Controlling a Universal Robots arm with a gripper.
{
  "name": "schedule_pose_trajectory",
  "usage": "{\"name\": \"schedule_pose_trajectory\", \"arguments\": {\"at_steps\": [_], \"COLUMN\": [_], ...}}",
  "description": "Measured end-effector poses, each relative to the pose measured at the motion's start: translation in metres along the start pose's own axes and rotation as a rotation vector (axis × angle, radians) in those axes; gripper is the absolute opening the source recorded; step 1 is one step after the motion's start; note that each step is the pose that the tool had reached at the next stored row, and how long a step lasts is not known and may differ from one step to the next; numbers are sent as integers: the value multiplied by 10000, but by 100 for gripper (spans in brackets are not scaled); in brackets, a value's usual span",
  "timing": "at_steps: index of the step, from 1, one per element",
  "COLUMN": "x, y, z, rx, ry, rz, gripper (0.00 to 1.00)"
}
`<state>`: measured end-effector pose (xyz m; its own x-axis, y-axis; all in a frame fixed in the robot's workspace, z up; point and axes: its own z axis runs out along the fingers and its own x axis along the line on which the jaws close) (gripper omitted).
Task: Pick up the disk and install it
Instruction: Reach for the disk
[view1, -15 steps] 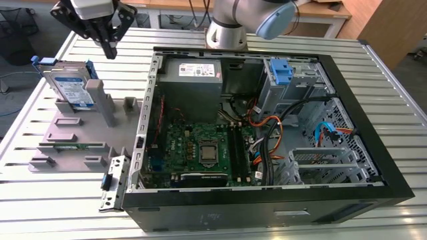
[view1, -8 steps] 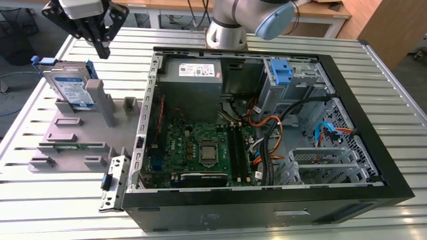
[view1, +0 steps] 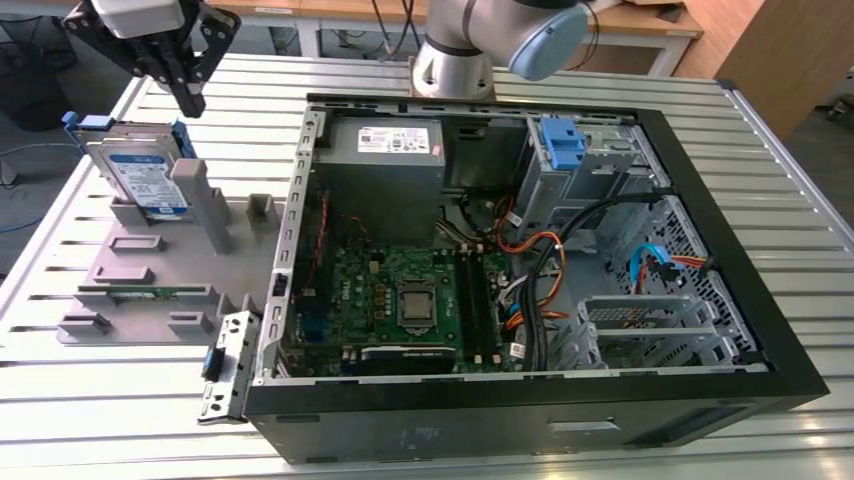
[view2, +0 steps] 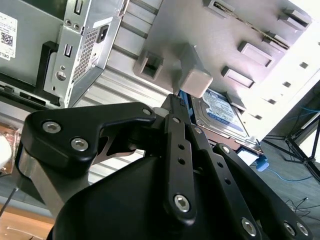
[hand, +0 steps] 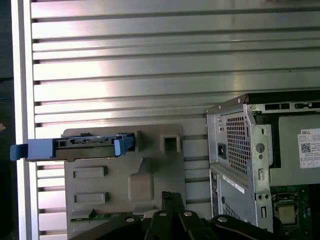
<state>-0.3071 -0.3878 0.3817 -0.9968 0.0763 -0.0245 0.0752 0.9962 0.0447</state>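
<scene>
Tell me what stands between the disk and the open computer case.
In the exterior view, two uprights of the grey holder plate stand there: a tall post beside the disk and a short post nearer the computer case.

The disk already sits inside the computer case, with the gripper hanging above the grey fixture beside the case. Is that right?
No. The exterior view shows the disk standing on edge in the grey fixture, outside the computer case, on the exterior view's left of it. The gripper does hang above that fixture.
</scene>
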Motion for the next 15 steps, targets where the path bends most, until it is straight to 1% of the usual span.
{"name": "schedule_pose_trajectory", "arguments": {"at_steps": [10,15], "x": [164,227], "y": [-7,-11], "z": [7,8], "rx": [0,1], "ry": [0,1], "rz": [1,0], "gripper": [11,11]}}
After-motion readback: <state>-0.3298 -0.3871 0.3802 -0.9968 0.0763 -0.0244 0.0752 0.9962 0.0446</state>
